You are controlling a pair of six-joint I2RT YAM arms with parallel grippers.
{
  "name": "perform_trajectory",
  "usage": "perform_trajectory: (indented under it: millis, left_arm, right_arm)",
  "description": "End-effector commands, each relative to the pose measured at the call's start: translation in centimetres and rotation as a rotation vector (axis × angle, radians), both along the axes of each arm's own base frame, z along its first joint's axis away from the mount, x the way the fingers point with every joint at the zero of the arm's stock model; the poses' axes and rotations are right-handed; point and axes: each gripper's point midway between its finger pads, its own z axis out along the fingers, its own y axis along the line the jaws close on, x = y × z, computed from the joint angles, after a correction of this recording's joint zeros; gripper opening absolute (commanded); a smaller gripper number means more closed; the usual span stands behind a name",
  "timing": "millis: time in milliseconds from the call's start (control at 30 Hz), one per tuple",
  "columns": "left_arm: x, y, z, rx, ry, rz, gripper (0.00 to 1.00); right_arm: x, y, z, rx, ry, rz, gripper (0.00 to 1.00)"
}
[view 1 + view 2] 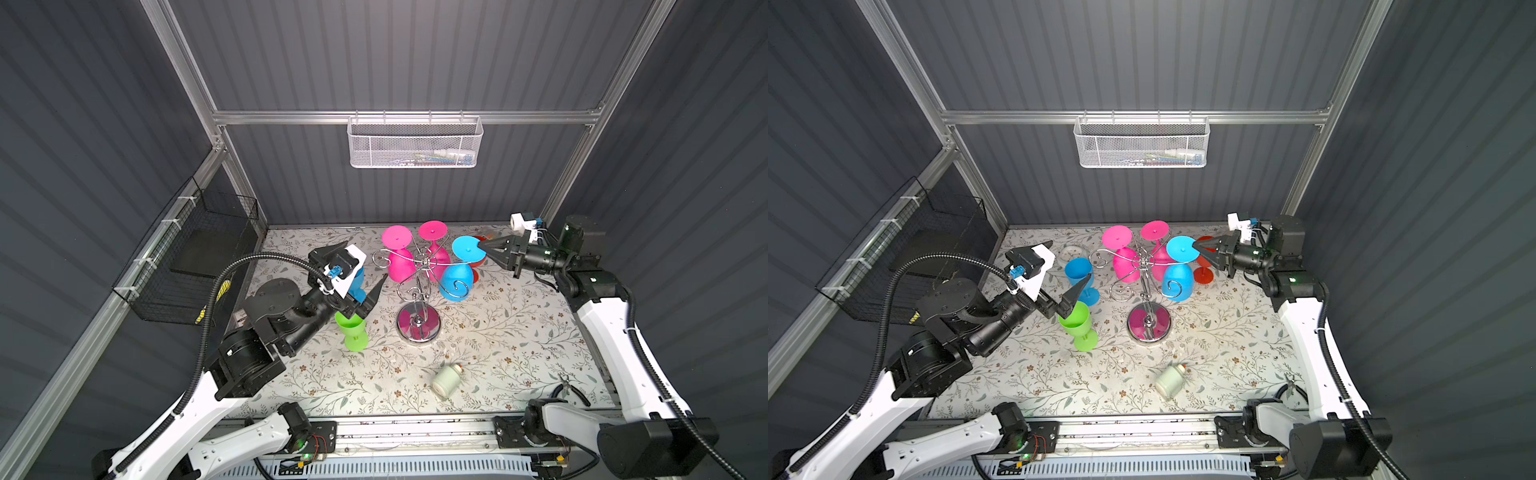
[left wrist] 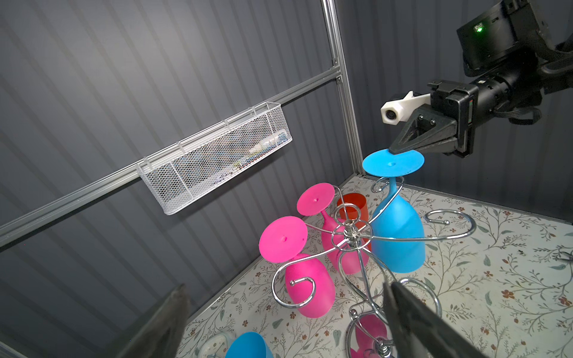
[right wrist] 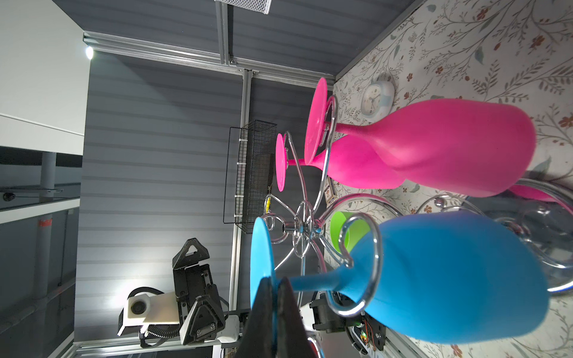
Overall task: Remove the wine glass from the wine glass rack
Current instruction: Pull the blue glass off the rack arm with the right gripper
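The chrome wine glass rack [image 1: 417,291] stands mid-table on its round mirror base [image 1: 418,328]. A blue wine glass [image 1: 456,283] hangs upside down from a scroll arm on the rack's right, foot up. My right gripper [image 1: 483,248] is shut on the rim of that foot [image 3: 259,248]; the stem still sits in the wire curl [image 3: 362,263]. Two pink wine glasses [image 1: 400,266] [image 2: 344,248] hang at the rack's back. My left gripper [image 1: 366,258] hovers open left of the rack, nothing between its fingers [image 2: 403,310].
A green glass [image 1: 352,330] and a blue one [image 1: 1079,270] stand upright under the left gripper. A red glass [image 1: 1204,266] stands behind the right gripper. A white bottle [image 1: 446,380] lies near the front, pliers [image 1: 567,384] at front right, a small clock [image 1: 1072,252] at back left.
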Motion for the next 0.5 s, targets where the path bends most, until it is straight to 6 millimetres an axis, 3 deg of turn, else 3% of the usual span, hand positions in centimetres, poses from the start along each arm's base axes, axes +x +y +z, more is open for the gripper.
perform_trajectory:
  millis: [0, 467]
  left_arm:
    - [-0.2, 0.1, -0.4, -0.009, 0.015, 0.0, 1.0]
    - [-0.3, 0.5, -0.6, -0.015, 0.026, 0.005, 1.0]
  right_arm:
    - [0.1, 0.4, 1.0, 0.002, -0.022, 0.013, 0.0]
    - [2.0, 0.9, 0.1, -0.019, 0.035, 0.027, 0.0]
